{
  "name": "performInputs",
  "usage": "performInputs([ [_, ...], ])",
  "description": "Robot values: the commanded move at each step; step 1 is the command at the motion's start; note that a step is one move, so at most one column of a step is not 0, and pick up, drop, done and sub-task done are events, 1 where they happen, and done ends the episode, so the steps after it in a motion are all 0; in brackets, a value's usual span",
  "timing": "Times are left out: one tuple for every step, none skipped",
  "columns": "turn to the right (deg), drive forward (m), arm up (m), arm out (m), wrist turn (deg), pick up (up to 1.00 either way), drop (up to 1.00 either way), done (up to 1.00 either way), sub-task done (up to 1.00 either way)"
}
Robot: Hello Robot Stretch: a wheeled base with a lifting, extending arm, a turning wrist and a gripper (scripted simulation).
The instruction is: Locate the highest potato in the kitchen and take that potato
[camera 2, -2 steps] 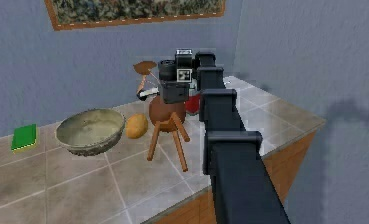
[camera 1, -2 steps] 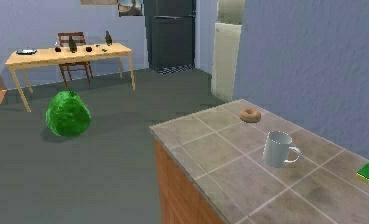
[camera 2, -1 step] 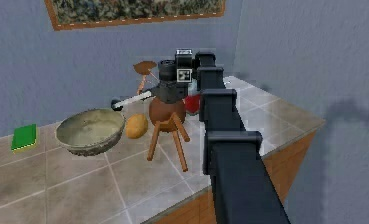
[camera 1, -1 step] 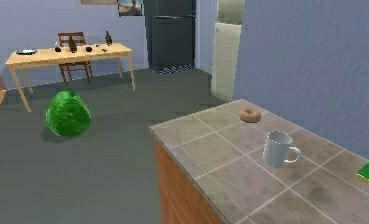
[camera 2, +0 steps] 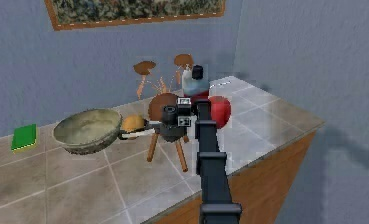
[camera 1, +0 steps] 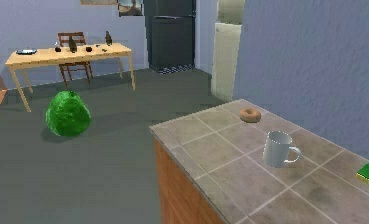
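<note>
One bowl (camera 2: 64, 130) beside perhaps a potato (camera 2: 133, 124); cannot tell if gripper (camera 2: 155, 120) holds anything

We see a small, rounded, tan-brown potato (camera 2: 133, 124) lying against the bowl's (camera 2: 70, 127) rim, on its right in the arm side view.

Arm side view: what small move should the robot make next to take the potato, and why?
Probably a short nudge of the fingers toward the view's left, onto the brown lump, likely the potato, lying on the counter beside the bowl. The fingers sit just right of it; whether they touch it cannot be told.
</note>
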Motion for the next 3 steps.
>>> performInputs([
  [0.0,0.0,0.0,0.0,0.0,1.0,0.0,0.0,0.0],
  [0.0,0.0,0.1,0.0,0.0,0.0,0.0,0.0,0.0],
  [0.0,0.0,0.0,0.0,0.0,0.0,0.0,1.0,0.0],
])
